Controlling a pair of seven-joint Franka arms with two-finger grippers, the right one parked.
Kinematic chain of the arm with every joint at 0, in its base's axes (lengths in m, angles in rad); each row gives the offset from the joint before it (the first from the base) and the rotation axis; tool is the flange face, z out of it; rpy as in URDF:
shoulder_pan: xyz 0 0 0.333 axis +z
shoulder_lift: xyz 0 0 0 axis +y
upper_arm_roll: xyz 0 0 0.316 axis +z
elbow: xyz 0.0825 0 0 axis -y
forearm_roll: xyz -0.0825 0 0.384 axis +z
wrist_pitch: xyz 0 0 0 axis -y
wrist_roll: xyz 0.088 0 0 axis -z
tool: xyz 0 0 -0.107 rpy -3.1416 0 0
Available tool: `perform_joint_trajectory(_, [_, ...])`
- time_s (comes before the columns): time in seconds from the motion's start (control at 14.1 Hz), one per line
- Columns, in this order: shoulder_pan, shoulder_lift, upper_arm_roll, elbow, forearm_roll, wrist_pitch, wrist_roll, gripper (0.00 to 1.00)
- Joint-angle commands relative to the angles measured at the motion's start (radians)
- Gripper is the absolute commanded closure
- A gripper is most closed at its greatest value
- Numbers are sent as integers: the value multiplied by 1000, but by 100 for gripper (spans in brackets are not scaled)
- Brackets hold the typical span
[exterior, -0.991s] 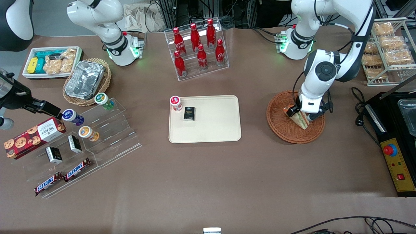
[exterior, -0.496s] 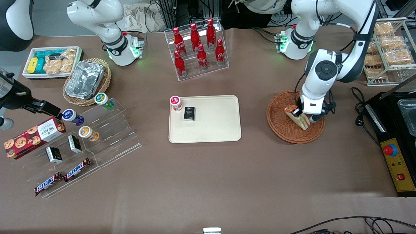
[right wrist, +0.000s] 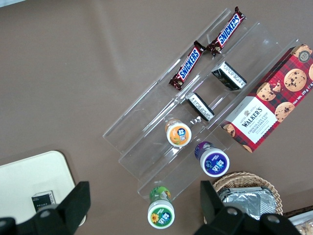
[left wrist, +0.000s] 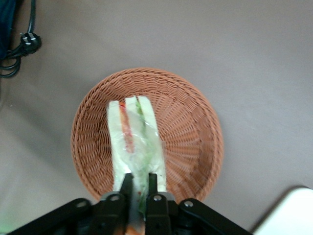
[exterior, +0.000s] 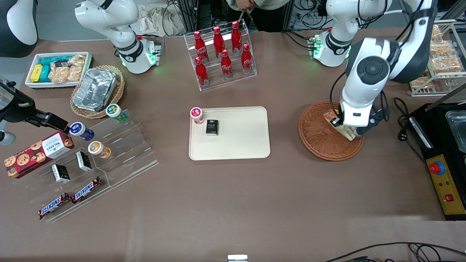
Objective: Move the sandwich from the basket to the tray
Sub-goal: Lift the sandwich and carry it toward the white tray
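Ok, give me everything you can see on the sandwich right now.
The sandwich is a wedge of white bread with red and green filling layers under what looks like clear wrap. The left arm's gripper is shut on one end, holding it above the basket; its free end points away from the fingers. In the front view it sits over the basket's rim nearest the working arm.

The front view looks steeply down on the whole counter (exterior: 233, 203). The left wrist view looks close down past the end effector (left wrist: 139, 182) onto the basket (left wrist: 195, 122), shared with the front view.
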Motion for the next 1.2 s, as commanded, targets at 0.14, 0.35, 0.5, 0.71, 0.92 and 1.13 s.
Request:
perform_joint_trajectory(0.14, [-1, 15, -2, 253, -93, -250, 192, 100])
perform_joint_trajectory(0.35, [-4, 22, -3, 287, -86, -269, 227, 100])
perform_joint_trajectory(0.5, [-15, 25, -3, 287, -86, -269, 229, 100])
perform_joint_trajectory(0.71, [-26, 35, -3, 302, -86, -267, 231, 100])
perform_joint_trajectory(0.92, [-56, 35, -3, 302, -87, -264, 287, 100])
perform_joint_trajectory(1.13, [-119, 74, -3, 301, -87, -218, 318, 100])
